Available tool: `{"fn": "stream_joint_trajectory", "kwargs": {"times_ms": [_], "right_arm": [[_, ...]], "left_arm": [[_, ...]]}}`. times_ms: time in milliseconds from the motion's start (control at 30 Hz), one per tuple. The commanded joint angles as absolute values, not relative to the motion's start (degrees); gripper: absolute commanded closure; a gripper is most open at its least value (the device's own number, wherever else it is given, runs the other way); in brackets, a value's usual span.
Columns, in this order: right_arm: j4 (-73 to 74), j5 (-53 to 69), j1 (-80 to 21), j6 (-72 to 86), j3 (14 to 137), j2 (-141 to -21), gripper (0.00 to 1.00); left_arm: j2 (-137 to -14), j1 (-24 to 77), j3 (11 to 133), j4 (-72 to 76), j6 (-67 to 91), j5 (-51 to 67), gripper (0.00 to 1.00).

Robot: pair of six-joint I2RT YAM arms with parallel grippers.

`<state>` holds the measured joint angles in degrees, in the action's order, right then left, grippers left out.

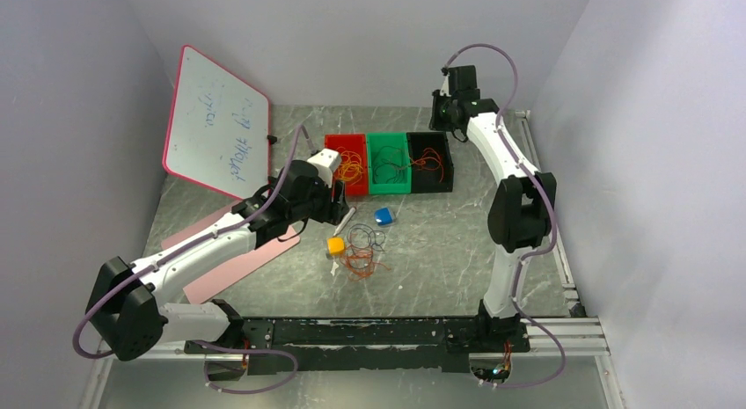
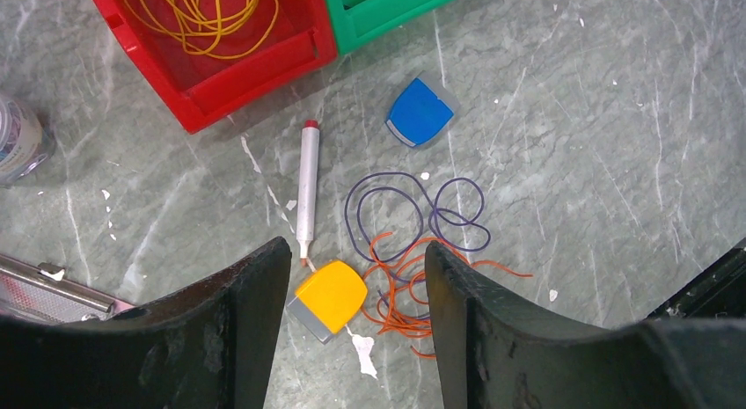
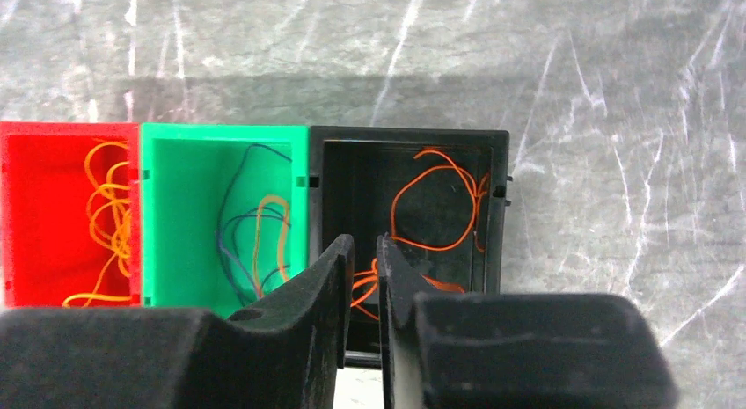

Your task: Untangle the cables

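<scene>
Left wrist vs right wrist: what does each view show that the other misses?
Only left wrist: loose cables tangled on the table, purple and orange, plus a marker, yellow block and blue block, framed by the open left gripper. Only right wrist: the black bin holding an orange cable, purple and yellow strands in the green bin, and the right gripper, jaws slightly apart. Both: the red bin with its yellow cable, and the green bin.

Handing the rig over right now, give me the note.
Left gripper: open, empty, above the table by the marker, just in front of the red bin.
Right gripper: jaws narrowly apart, over the black bin.
Done: yellow cables in red bin, orange cables in black bin, dark cables plus one yellow-orange loop in green bin.
Left: separate and bin the tangle.
</scene>
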<state>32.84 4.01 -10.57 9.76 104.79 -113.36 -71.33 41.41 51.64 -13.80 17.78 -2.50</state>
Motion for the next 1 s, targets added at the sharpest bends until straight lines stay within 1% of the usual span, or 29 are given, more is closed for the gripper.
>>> {"fn": "stream_joint_trajectory", "kwargs": {"times_ms": [0, 100, 300, 433, 533, 600, 733, 867, 967], "right_arm": [[34.2, 0.0, -10.2, 8.2, 106.9, -117.6, 0.82], [33.6, 1.0, -10.5, 7.7, 106.0, -116.9, 0.80], [30.8, 2.7, -11.5, 6.9, 97.5, -109.4, 0.65], [28.2, 6.2, -11.7, 10.5, 89.5, -104.2, 0.61], [24.9, 6.4, -11.7, 12.7, 84.0, -100.6, 0.60], [23.2, 5.5, -11.7, 14.8, 81.4, -99.4, 0.56], [15.6, 3.5, -11.7, 25.2, 74.4, -95.8, 0.45], [3.8, 0.3, -11.8, 40.9, 65.1, -91.1, 0.40], [1.7, -3.0, -11.9, 50.2, 63.2, -91.2, 0.38]], "left_arm": [[-72.0, 41.0, 53.7, -14.6, 17.6, -0.8, 0.38], [-72.0, 41.0, 53.7, -14.7, 17.6, -1.0, 0.38], [-72.4, 41.0, 54.0, -14.7, 17.5, -0.9, 0.38], [-72.6, 41.0, 54.3, -14.9, 17.5, -0.7, 0.38], [-72.5, 41.0, 54.1, -15.0, 17.5, -0.6, 0.38], [-72.5, 41.0, 54.1, -15.0, 17.5, -0.4, 0.38], [-72.7, 41.0, 54.4, -15.3, 17.6, 0.1, 0.38], [-72.7, 41.0, 55.0, -16.1, 17.7, 0.2, 0.39], [-72.1, 41.0, 54.9, -16.4, 17.9, -0.3, 0.39]]}}
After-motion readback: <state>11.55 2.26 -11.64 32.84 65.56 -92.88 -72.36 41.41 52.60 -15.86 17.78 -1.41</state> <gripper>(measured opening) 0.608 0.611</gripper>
